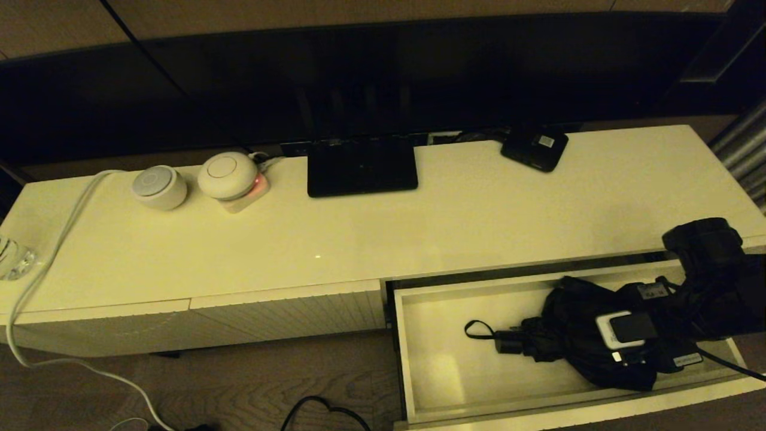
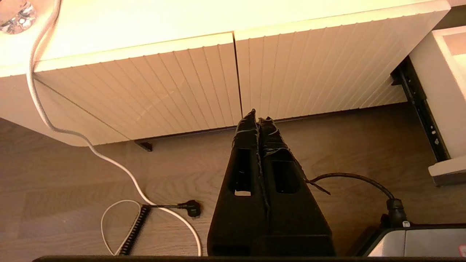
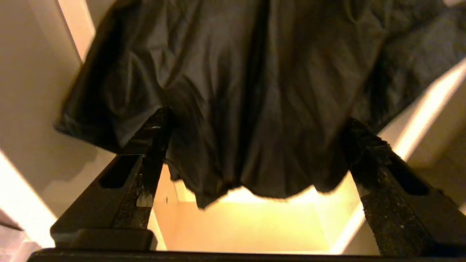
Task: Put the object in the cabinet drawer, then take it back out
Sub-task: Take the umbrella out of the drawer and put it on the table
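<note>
In the head view the nearest thing is the cabinet drawer (image 1: 413,359), pulled open; the umbrella (image 1: 574,326) lies inside toward its right half, handle and wrist loop pointing left; my right gripper (image 1: 622,353) sits low over the fabric, though from here my arm hides its fingertips; my left arm is out of this view. In the left wrist view my left gripper (image 2: 257,122) hangs idle, fingers pressed together on nothing, above the floor before the closed ribbed panels (image 2: 225,80). In the right wrist view my right gripper's fingers (image 3: 153,145) stand wide apart astride the baggy cloth; I cannot tell whether they touch it. I judge the umbrella is placed in; taking it out remains; its far end is hidden.
</note>
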### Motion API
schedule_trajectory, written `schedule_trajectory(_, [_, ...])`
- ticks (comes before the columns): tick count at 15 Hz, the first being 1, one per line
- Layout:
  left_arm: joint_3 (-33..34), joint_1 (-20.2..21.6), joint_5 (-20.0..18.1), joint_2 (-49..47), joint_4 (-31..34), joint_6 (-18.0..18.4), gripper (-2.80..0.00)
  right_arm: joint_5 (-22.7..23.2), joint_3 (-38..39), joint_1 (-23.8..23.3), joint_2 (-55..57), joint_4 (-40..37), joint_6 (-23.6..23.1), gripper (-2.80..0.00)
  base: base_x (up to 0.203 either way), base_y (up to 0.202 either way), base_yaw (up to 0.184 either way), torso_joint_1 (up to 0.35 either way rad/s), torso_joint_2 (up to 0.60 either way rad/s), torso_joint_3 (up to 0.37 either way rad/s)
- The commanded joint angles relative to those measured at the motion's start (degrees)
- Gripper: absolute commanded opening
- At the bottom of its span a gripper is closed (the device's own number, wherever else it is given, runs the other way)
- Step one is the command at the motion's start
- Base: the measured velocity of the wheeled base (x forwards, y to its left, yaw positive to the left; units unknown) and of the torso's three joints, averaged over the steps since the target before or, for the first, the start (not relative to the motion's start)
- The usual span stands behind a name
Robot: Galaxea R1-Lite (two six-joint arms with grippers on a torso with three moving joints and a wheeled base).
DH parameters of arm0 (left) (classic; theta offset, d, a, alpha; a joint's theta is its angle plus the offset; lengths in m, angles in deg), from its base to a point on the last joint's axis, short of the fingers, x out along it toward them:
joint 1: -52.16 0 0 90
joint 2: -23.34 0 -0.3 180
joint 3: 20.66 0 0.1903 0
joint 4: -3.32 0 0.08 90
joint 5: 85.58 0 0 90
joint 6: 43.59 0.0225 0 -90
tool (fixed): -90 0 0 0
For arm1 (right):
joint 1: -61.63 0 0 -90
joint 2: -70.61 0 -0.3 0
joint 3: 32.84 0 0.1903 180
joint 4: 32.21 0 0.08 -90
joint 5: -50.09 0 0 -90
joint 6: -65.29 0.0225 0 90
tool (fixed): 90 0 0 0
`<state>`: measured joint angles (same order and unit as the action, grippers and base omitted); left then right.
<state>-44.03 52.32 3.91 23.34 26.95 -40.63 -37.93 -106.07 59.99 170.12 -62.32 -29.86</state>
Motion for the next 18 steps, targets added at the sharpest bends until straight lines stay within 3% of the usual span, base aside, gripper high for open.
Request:
schedule_trajectory(1, [0.2,0.0,0.0,0.0,0.0,0.0,-2.8,0.0,-0.2,0.0,2.3,0.4,-0.6,0.0,0.0,0.0,0.0,0.0,0.0,0.0])
schedule_trajectory(6, [0.2,0.0,0.0,0.0,0.0,0.1,-2.8,0.1,1.2,0.0,5.5,4.2,0.5,0.0,0.0,0.0,0.0,0.0,0.0,0.0])
schedule_trajectory(18, [0.2,0.0,0.0,0.0,0.0,0.0,-2.8,0.7,2.3,-1.4,6.1,4.4,0.7,0.0,0.0,0.0,0.0,0.0,0.0,0.0])
